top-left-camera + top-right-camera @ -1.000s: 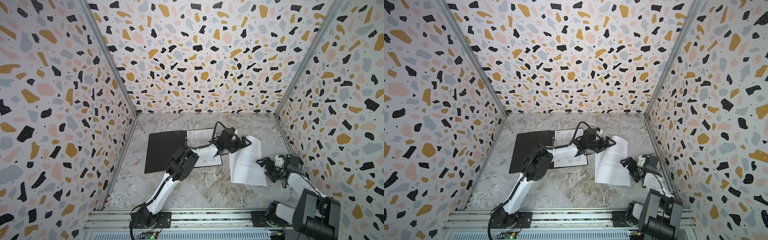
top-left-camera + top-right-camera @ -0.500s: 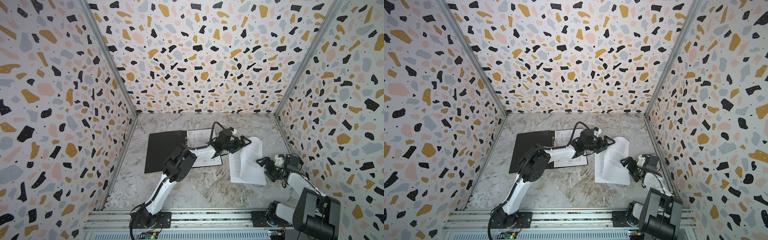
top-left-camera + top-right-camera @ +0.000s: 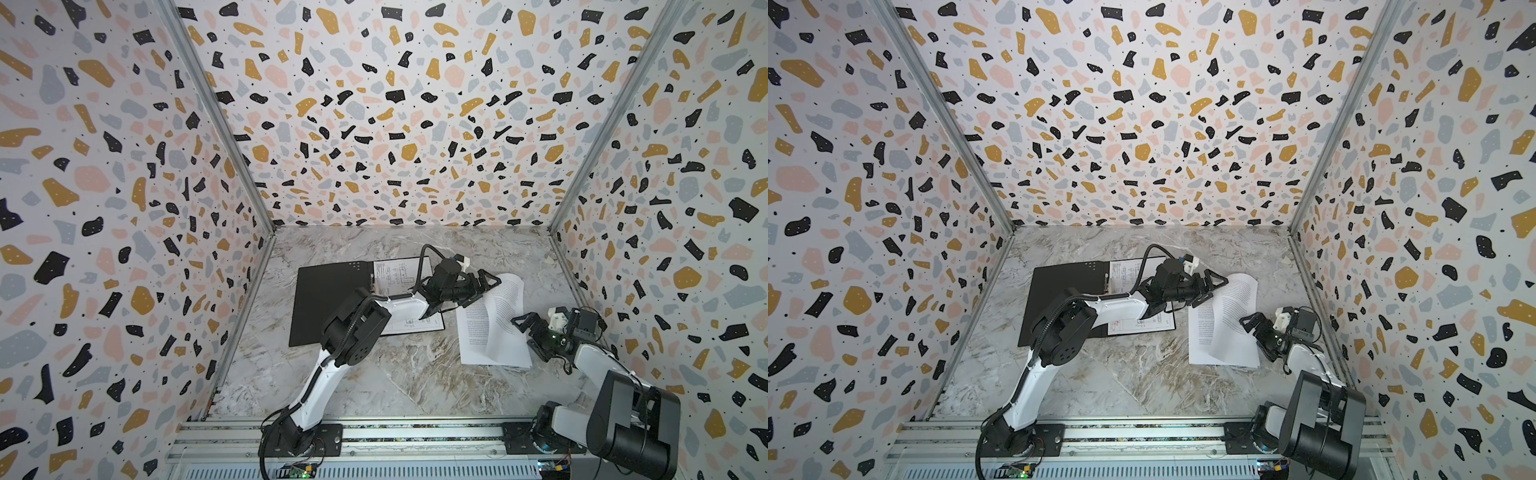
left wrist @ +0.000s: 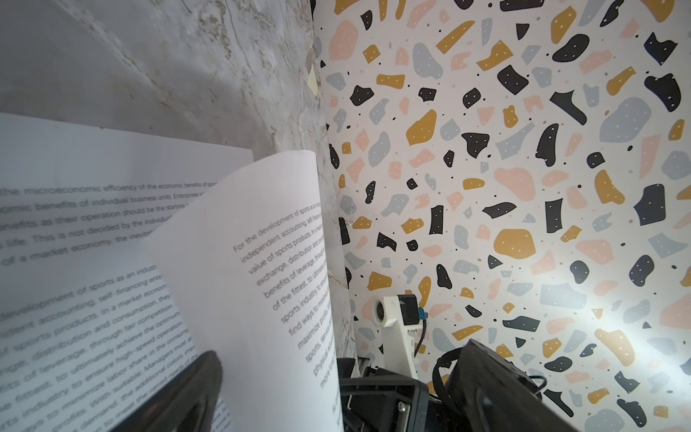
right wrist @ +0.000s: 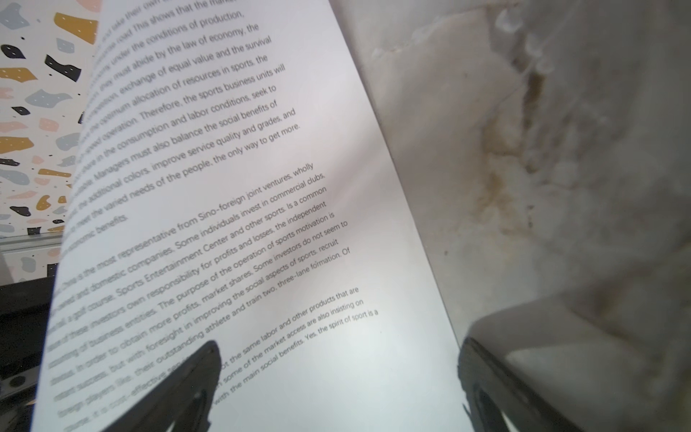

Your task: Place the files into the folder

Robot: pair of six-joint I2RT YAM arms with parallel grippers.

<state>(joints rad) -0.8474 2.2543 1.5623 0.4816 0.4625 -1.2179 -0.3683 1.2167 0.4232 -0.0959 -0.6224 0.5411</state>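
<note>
- Left arm: risen from the front rail, elbow bent above the near edge of the folder point(image 3: 328, 299). The forearm is stretched across the diagram sheet point(image 3: 395, 274), and the wrist is turned toward the right.
- Left gripper point(image 3: 484, 286): jaws spread wide, nothing clasped. It is placed at the far left corner of the text sheet point(image 3: 494, 332); contact cannot be told.
- Right arm: folded low by the right wall, with the forearm angled away from the rail.
- Right gripper point(image 3: 525, 336): pointed left at the sheet's right edge, jaws spread and not pinched. In the right wrist view one finger point(image 5: 179, 389) is seen over the page and the other over the bare table point(image 5: 523, 149).
- Text sheet: laid on the marble, right of the folder, and apart from it. Printed paper is curled up off the flat page point(image 4: 261, 262); whether this is the same sheet cannot be told.
- Folder: opened flat, black side up. The diagram sheet is laid on its right half.
</note>
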